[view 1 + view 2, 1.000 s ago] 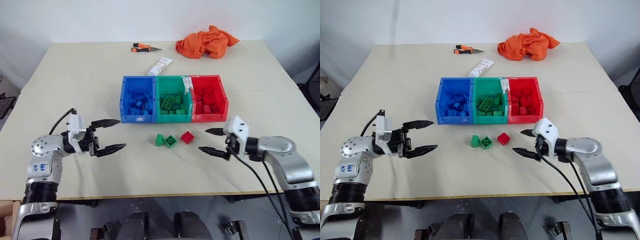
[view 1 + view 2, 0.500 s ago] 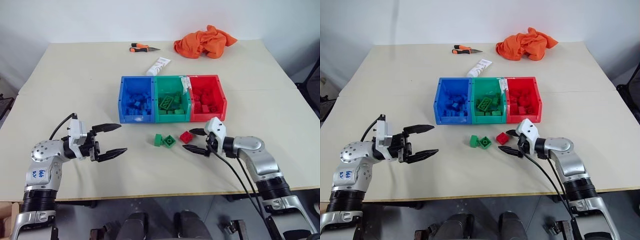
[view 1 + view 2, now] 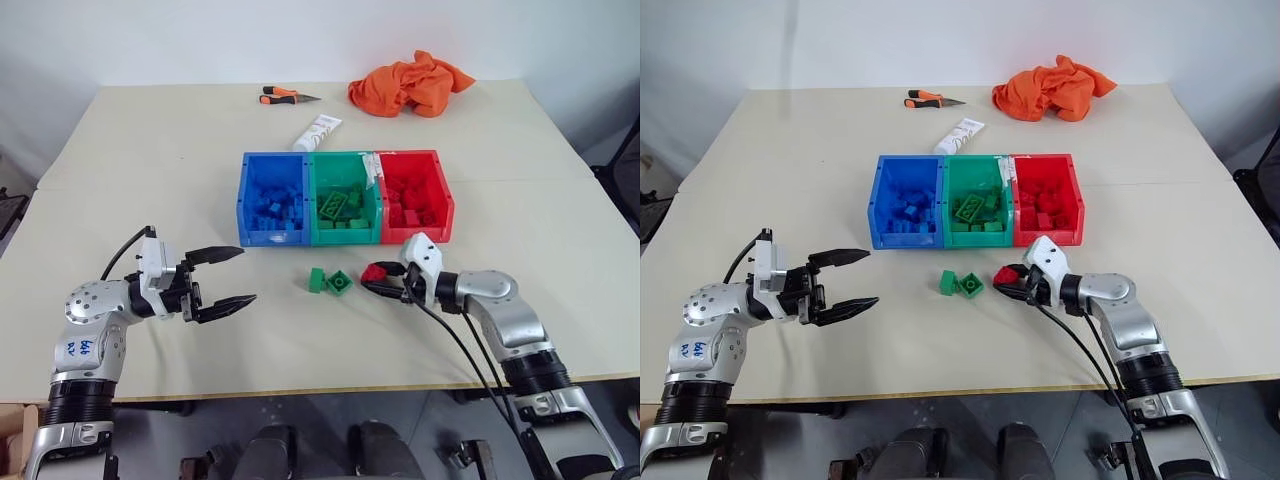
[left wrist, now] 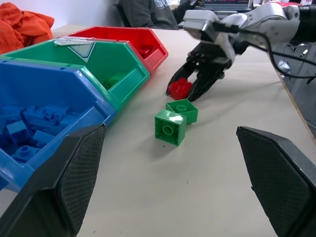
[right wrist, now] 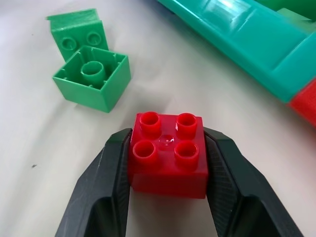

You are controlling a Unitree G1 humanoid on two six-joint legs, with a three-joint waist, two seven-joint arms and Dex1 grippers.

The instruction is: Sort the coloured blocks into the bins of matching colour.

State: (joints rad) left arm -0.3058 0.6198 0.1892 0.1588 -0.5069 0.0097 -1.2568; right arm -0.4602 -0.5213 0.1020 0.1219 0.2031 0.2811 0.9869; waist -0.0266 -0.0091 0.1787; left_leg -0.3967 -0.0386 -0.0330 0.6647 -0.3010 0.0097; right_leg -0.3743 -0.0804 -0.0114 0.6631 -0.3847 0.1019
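On the cream table [image 3: 150, 160], just in front of the red bin [image 3: 414, 205], the right gripper [image 3: 376, 280] has its two black fingers [image 5: 106, 182] pressed against opposite sides of a red block [image 5: 168, 153], studs up, the block sitting squarely between the pads and resting on the table surface. Just beside it, toward the robot's left, lie two green blocks [image 3: 331, 281] touching each other: in the right wrist view one lies hollow side up, and the other, tipped on its side, leans behind it. The pair lies in front of the green bin [image 3: 346, 207], clear of the right gripper's fingers.

The three bins stand joined in a row at mid-table, the blue bin [image 3: 272, 208] on the robot's left, green in the middle and red on the right, each already holding bricks of its own colour.

Well apart on the robot's left, the left gripper [image 3: 233, 277] hovers above the table with its fingers spread wide and nothing between them, pointing toward the green blocks, which the left wrist view shows lying well ahead of its tips.

Beyond the bins, a white tube [image 3: 319, 131] lies near the back of the green bin, a pair of orange-handled pliers [image 3: 287, 97] rests farther back, and a crumpled orange cloth [image 3: 410, 84] sits at the far edge of the table. Part of a seated person [image 4: 148, 12] shows past the table's edge in the left wrist view.
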